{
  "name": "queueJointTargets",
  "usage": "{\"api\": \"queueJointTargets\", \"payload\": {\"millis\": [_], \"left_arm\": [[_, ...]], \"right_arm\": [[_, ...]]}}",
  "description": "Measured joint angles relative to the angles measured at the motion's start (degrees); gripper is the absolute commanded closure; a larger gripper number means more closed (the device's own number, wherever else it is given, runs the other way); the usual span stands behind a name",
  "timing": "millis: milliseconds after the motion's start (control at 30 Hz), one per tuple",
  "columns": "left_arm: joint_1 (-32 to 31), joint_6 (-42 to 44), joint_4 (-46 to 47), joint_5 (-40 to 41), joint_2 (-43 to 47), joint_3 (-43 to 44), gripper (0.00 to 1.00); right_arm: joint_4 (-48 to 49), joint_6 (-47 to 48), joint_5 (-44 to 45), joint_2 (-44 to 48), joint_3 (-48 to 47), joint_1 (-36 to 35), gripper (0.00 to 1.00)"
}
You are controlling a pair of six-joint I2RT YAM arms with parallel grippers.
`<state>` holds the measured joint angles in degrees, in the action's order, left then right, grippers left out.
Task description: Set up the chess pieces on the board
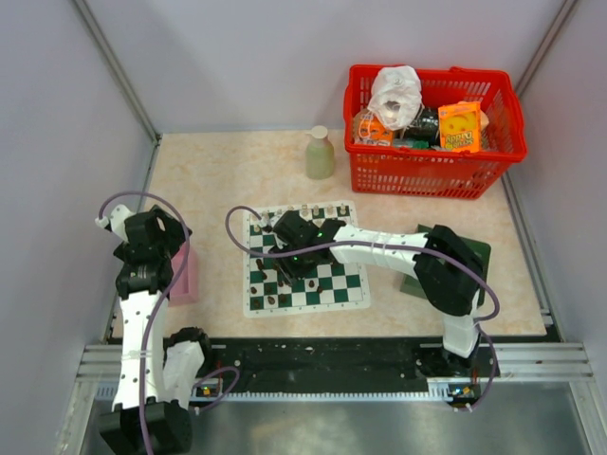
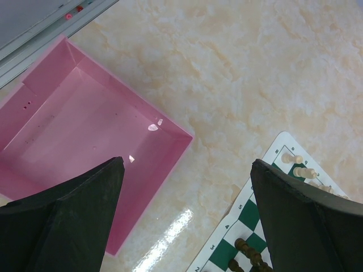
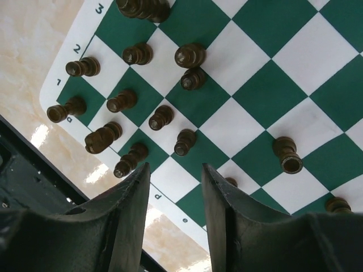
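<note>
The green-and-white checked board (image 1: 327, 281) lies mid-table. My right gripper (image 1: 296, 256) hovers over its left part, partly open and empty (image 3: 174, 170). Below it several dark chess pieces (image 3: 161, 117) stand on the board's near rows, and one dark rook (image 3: 287, 154) stands further right. Cream pieces (image 1: 322, 210) line the board's far edge. My left gripper (image 1: 152, 248) hangs open and empty (image 2: 187, 170) above the far end of the pink tray (image 2: 85, 141). Cream pieces (image 2: 300, 168) and dark pieces (image 2: 249, 258) show at the board's left edge.
A red basket (image 1: 433, 131) of groceries stands at the back right. A pale bottle (image 1: 320, 154) stands behind the board. A dark green tray (image 1: 474, 251) lies under the right arm. The pink tray (image 1: 184, 275) sits left of the board.
</note>
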<state>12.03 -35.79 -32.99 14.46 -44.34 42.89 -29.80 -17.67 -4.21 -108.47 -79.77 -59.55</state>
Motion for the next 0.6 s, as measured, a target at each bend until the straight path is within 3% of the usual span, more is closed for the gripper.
{"api": "queueJointTargets", "payload": {"millis": [600], "left_arm": [[0.0,0.4,0.0,0.2,0.4,0.0,0.01]], "right_arm": [[-1.2,0.8,1.8,-4.6,-2.8,-0.3,0.67]]}}
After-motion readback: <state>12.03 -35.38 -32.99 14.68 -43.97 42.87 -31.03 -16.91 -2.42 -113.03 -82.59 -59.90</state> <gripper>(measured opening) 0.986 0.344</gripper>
